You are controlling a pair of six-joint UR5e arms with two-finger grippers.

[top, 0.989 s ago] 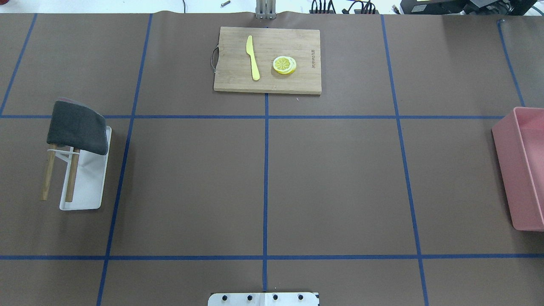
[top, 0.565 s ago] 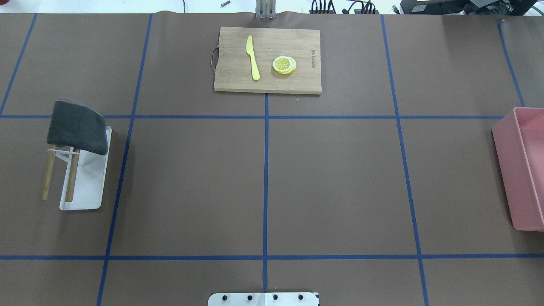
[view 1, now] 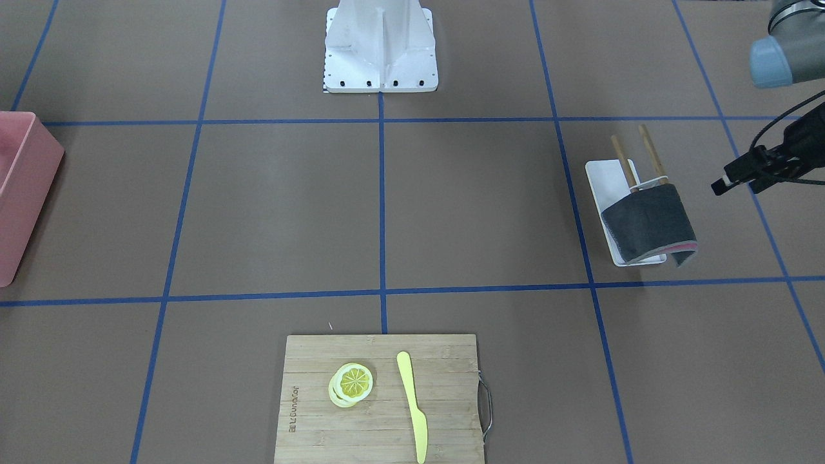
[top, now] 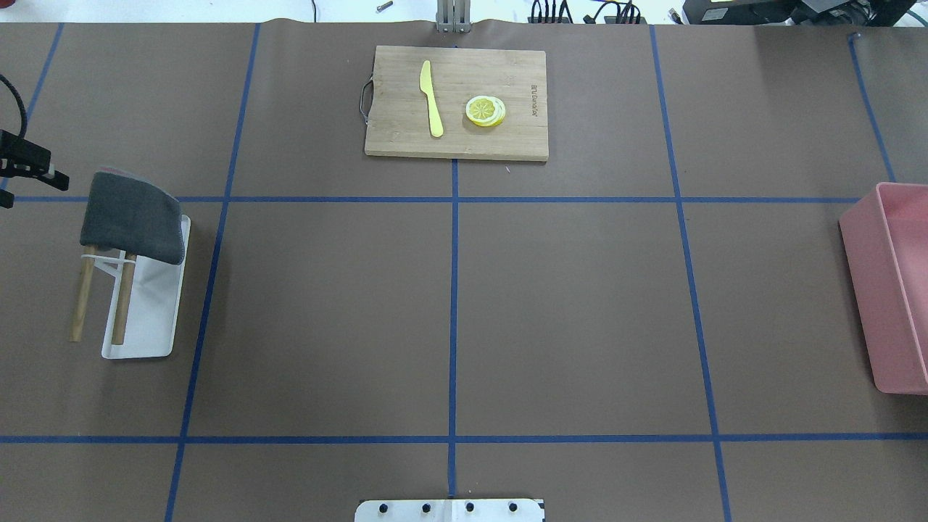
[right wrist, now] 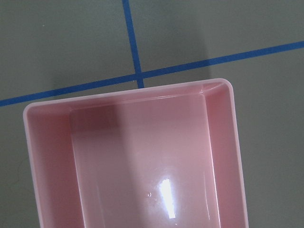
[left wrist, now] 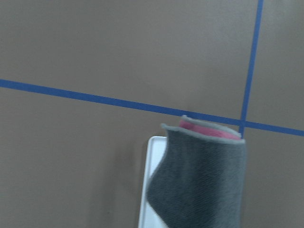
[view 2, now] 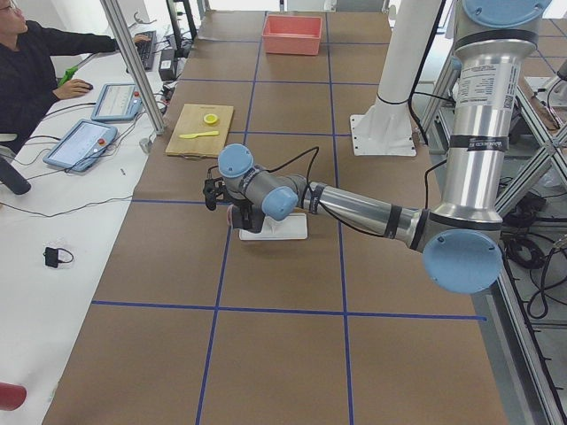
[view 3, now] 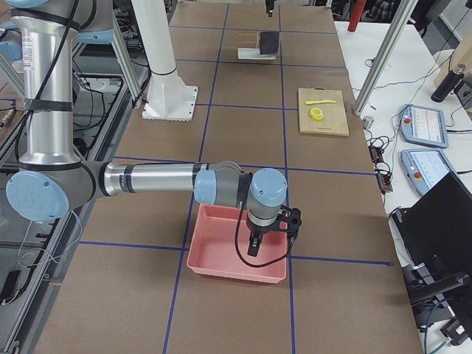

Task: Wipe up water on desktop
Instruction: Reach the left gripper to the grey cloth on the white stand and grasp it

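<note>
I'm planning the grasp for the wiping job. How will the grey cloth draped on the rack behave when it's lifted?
Probably floppy: the grey cloth sags over the rack's wooden posts, so it should droop from the jaws. It is likely light, since it looks thin. The rack's white base looks slim, so a sideways pull might drag or tip it.

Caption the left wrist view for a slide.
Grey cloth with pink lining hangs over a white tray on the brown, blue-taped desktop.
</note>
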